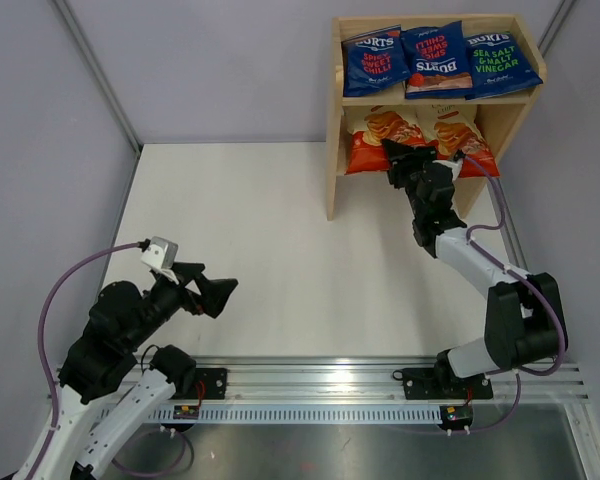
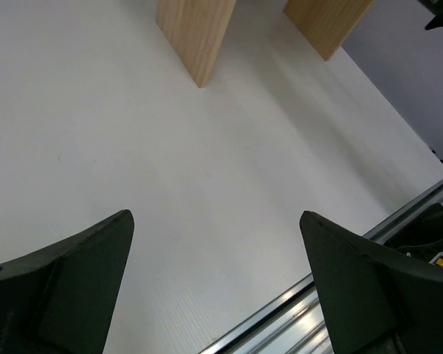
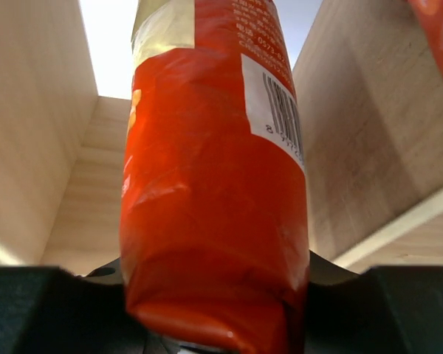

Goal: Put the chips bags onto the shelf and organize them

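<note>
Five chips bags on the shelf point(image 1: 333, 170), right hand point(image 1: 405, 155) clamped on an orange one

Top view: three blue Burts bags point(image 1: 437, 60) lie side by side on the upper tier and two orange bags point(image 1: 375, 140) are on the lower tier. The right hand reaches in between those two, while the left hand point(image 1: 220, 295) hangs over the tabletop point(image 1: 260, 230), well away from the shelf. Left wrist view: its fingers point(image 2: 59, 287) are spread wide, gripping nothing, with the white tabletop below and the shelf's wooden side panels at the top. Right wrist view: the fingers point(image 3: 406, 310) pinch the bottom edge of one orange bag standing upright inside the shelf, and the second peeks in at upper right.
</note>
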`<state>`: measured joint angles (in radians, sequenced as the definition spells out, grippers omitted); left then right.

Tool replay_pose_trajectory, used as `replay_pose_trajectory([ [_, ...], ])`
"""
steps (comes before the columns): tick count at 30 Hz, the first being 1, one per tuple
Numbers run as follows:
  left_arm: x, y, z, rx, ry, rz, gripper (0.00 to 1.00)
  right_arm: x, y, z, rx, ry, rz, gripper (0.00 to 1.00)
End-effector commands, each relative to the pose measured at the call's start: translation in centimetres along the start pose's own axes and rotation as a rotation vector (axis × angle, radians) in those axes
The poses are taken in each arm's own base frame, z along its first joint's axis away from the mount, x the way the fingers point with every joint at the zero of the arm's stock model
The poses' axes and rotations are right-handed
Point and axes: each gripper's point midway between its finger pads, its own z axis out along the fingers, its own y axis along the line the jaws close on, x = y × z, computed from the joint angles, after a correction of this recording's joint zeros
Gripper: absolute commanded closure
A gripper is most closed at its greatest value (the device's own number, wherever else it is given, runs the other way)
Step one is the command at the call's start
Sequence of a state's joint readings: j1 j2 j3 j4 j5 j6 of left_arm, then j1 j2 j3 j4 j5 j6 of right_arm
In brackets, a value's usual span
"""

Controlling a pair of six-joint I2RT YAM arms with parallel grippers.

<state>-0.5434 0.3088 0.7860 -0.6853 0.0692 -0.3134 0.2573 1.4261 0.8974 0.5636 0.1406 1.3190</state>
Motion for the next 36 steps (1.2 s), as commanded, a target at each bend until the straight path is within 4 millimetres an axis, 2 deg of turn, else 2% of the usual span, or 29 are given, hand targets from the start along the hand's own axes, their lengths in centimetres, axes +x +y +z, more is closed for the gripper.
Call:
replay_pose_trajectory([
  [1, -2.1, -1.9, -0.5, 0.104, -0.094, 0.039, 0.01, 0.1, 4.3, 1.3, -0.089, 0.003, 0.064, 0.76],
  [6, -2.0, -2.0, -0.5, 0.111, -0.088, 0.044, 0.01, 1.8, 1.8, 2.8, -0.001, 0.023, 0.102, 0.74],
  [14, -2.0, -2.2, -0.9, 0.121, -0.100, 0.047, 0.01, 3.8, -0.4, 4.1, 0.133, 0.078, 0.089, 0.67],
  [15, -2.0, -2.2, -0.9, 0.122, -0.101, 0.047, 0.01, 3.9, -1.2, 3.9, 0.174, 0.086, 0.079, 0.63],
  [17, -2.1, -2.2, -1.0, 0.124, -0.108, 0.050, 0.01, 4.0, -1.0, 3.7, 0.194, 0.099, 0.068, 0.59],
  [18, -2.1, -2.2, -1.1, 0.126, -0.111, 0.049, 0.01, 4.2, -1.9, 3.4, 0.238, 0.111, 0.059, 0.55],
  [19, -2.1, -2.4, -1.1, 0.135, -0.110, 0.053, 0.01, 4.3, -1.9, 3.2, 0.247, 0.119, 0.048, 0.47],
  [21, -2.1, -2.7, -1.2, 0.156, -0.111, 0.061, 0.01, 4.5, -2.3, 2.8, 0.283, 0.137, 0.038, 0.40],
  [24, -2.1, -3.2, -1.5, 0.185, -0.120, 0.070, 0.01, 4.4, -2.2, 2.2, 0.304, 0.147, 0.025, 0.38],
  [25, -2.2, -3.1, -1.6, 0.181, -0.128, 0.070, 0.01, 4.3, -2.3, 2.1, 0.314, 0.145, 0.007, 0.36],
  [26, -2.2, -3.1, -1.7, 0.179, -0.130, 0.070, 0.01, 4.1, -1.6, 2.0, 0.309, 0.146, 0.003, 0.31],
  [27, -2.3, -3.1, -1.9, 0.179, -0.140, 0.070, 0.01, 4.4, -2.5, 1.5, 0.355, 0.163, -0.010, 0.31],
  [30, -2.4, -3.1, -2.0, 0.177, -0.147, 0.072, 0.01, 4.4, -2.9, 0.8, 0.389, 0.176, -0.031, 0.25],
  [31, -2.4, -3.0, -2.0, 0.174, -0.148, 0.072, 0.01, 4.3, -2.9, 0.5, 0.395, 0.178, -0.040, 0.20],
  [32, -2.4, -3.0, -1.9, 0.176, -0.144, 0.073, 0.01, 4.2, -3.3, -0.3, 0.419, 0.184, -0.054, 0.03],
  [36, -2.5, -2.8, -1.8, 0.159, -0.143, 0.069, 0.01, 4.0, -3.1, -1.3, 0.431, 0.185, -0.063, 0.01],
])
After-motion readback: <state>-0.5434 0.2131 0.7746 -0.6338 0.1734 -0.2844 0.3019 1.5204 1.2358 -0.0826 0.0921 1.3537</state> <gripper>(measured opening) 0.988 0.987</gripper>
